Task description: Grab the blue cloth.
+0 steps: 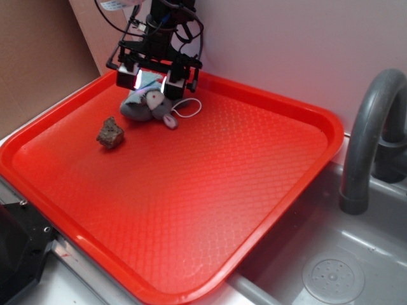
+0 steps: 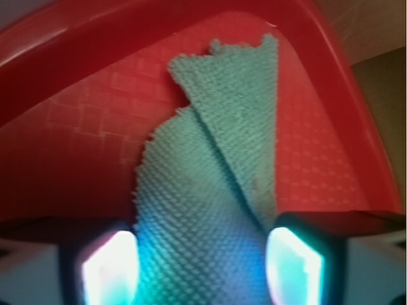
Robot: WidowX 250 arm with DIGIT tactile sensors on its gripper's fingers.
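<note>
From my exterior feed the light is bright and even, with soft sheen along the red tray [image 1: 267, 101] rim and only faint shadows. My wrist feed is softer: the blue cloth [image 2: 216, 165] blurs toward the bottom, where two glowing white-cyan pads [image 2: 108, 270] on the claw [image 2: 200, 270] bloom and tint it.

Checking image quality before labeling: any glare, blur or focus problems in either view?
Exterior: mostly sharp, soft sheen on the red tray, lit pads glow white at the end effector. Wrist: soft overall, the blue cloth weave is readable mid-frame but blurs near the lens; glowing fingertips bloom and tint it cyan.
</note>
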